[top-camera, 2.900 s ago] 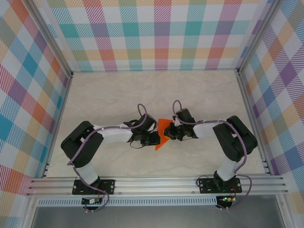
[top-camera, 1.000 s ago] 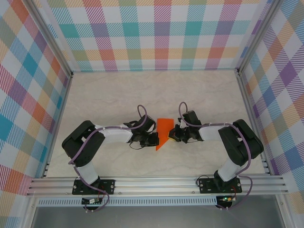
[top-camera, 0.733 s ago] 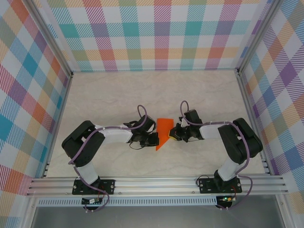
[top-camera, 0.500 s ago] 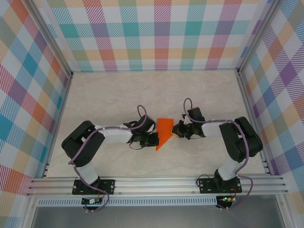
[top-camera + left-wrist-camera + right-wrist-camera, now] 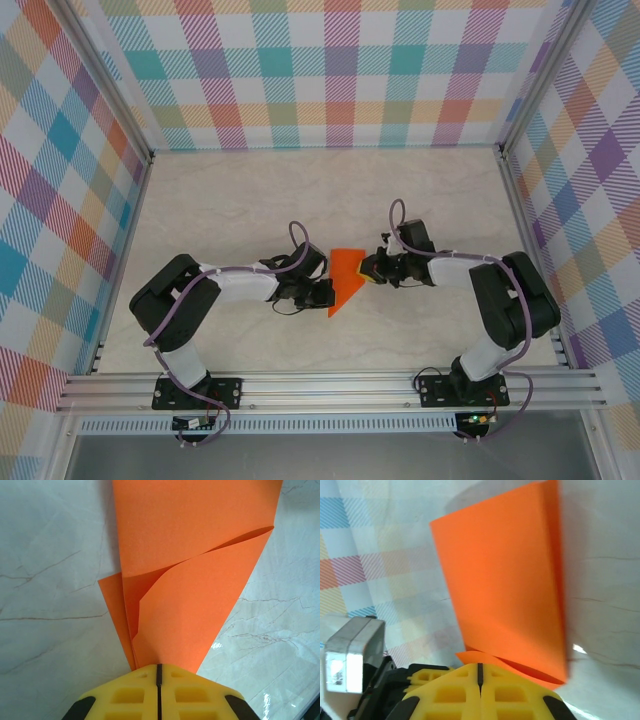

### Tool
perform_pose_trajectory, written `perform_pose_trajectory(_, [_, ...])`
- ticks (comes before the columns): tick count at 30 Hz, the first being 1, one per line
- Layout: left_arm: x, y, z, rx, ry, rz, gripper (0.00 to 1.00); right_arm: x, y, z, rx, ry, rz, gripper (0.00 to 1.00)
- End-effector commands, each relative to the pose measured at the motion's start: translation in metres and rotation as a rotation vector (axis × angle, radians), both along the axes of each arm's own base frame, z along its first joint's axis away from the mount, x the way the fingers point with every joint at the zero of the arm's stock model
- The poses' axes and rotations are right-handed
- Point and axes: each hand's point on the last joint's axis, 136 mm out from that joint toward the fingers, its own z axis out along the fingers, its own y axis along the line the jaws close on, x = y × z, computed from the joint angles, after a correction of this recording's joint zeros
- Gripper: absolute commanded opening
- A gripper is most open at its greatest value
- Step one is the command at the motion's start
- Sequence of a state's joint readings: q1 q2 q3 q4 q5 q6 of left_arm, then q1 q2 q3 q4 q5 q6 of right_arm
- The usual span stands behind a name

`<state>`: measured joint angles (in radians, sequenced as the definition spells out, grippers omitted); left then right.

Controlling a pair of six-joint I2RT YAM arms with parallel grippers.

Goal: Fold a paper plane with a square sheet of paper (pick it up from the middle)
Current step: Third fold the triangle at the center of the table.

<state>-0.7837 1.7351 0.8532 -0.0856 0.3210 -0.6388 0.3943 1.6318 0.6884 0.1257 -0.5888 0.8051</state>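
Observation:
The square sheet of paper (image 5: 346,270) is bright orange and folded into a tapering shape, lying mid-table between both arms. Its narrow lower end runs into my left gripper (image 5: 328,295), whose yellow jaws are shut on it (image 5: 159,666). In the left wrist view the paper (image 5: 200,555) fans out ahead, with one curled flap lifting off the layers below. My right gripper (image 5: 368,270) is shut at the sheet's right edge. In the right wrist view its closed tips (image 5: 480,665) sit against a loose orange flap (image 5: 505,580); no paper shows between the jaws.
The marble-patterned tabletop (image 5: 250,200) stretches bare to the back and sides. Checked walls (image 5: 340,70) enclose it on three sides, and an aluminium rail (image 5: 330,385) runs along the near edge. Part of the left arm's wrist (image 5: 350,655) appears beside the paper.
My right gripper, still shut, has moved up and slightly right, and is at the paper's right edge. The left gripper and the paper's tip have stayed put.

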Motion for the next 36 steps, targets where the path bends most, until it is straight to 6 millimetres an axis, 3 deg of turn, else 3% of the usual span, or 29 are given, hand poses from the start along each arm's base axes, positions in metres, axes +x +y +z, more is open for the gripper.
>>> perform_pose_trajectory(1, [-0.018,0.036,-0.032,0.162,0.075,0.018,0.08,-0.009,0.018,0.002,0.013,-0.004,0.079,0.03])
perform_pose_trajectory(12, [-0.010,0.023,-0.012,0.116,0.048,0.014,0.09,-0.021,0.021,-0.041,-0.020,0.101,0.083,0.00])
perform_pose_trajectory(17, [-0.001,0.014,0.015,0.060,0.009,0.024,0.12,-0.025,0.016,-0.051,-0.040,0.119,0.078,0.00])
perform_pose_trajectory(23, [-0.001,-0.016,0.044,-0.119,0.026,0.000,0.13,-0.026,0.015,-0.054,-0.049,0.125,0.078,0.00])
perform_pose_trajectory(26, [-0.004,-0.027,0.041,-0.169,0.068,-0.021,0.14,-0.026,0.015,-0.054,-0.051,0.125,0.078,0.00])
perform_pose_trajectory(30, [-0.010,-0.031,0.022,-0.163,0.131,-0.040,0.14,-0.027,0.014,-0.055,-0.055,0.129,0.077,0.00])
perform_pose_trajectory(36, [-0.020,-0.016,-0.007,-0.072,0.182,-0.033,0.13,-0.029,0.013,-0.057,-0.066,0.133,0.079,0.00])
